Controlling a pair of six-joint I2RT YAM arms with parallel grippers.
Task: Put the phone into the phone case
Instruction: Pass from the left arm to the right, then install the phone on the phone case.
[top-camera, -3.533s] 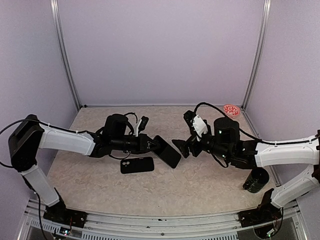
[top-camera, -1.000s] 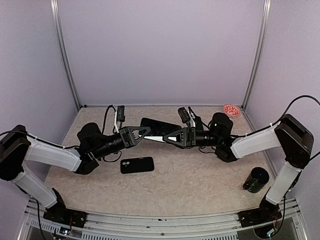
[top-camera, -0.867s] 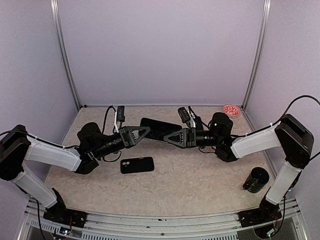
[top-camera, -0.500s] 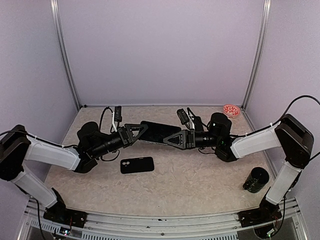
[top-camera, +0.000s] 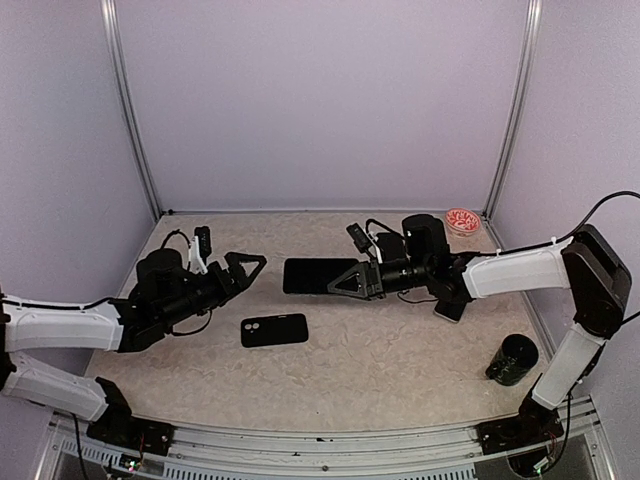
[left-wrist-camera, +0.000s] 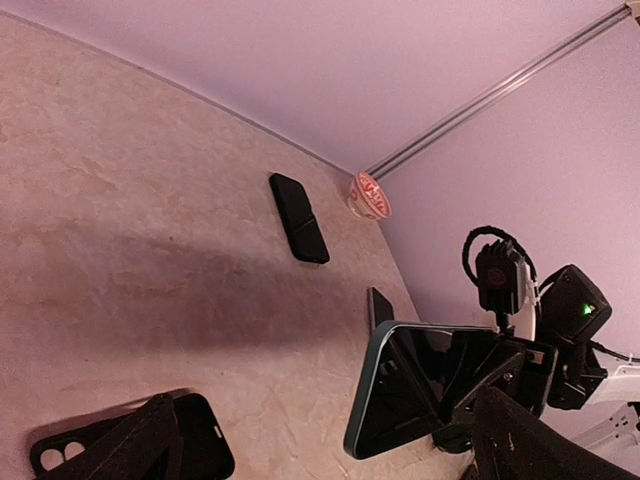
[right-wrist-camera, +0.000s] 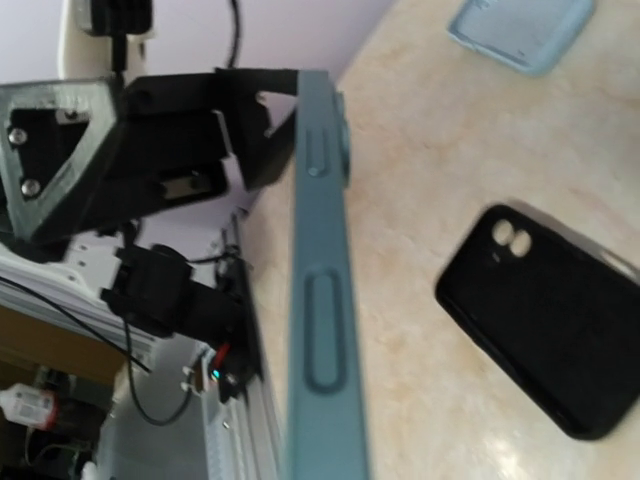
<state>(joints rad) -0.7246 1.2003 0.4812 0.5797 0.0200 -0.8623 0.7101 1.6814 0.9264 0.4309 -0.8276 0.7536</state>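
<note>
The phone (top-camera: 318, 275), dark-screened with a teal edge (right-wrist-camera: 320, 300), hangs level above the table with my right gripper (top-camera: 347, 281) shut on its right end. In the left wrist view the phone (left-wrist-camera: 400, 400) shows with the right gripper behind it. The black phone case (top-camera: 274, 329) lies flat on the table below the phone, its camera cut-out to the left, and also shows as the black case (right-wrist-camera: 550, 310) (left-wrist-camera: 205, 455). My left gripper (top-camera: 240, 272) stands open and empty, well left of the phone and apart from it.
A red-and-white bowl (top-camera: 462, 220) sits at the back right corner. A black cylinder (top-camera: 512, 360) stands at the front right. A light blue case (right-wrist-camera: 520, 30) and another dark flat case (left-wrist-camera: 300, 215) lie on the table farther off.
My left gripper has opened, let go of the phone's left end and drawn back to the left. The phone now hangs from the right gripper alone, slightly lower.
</note>
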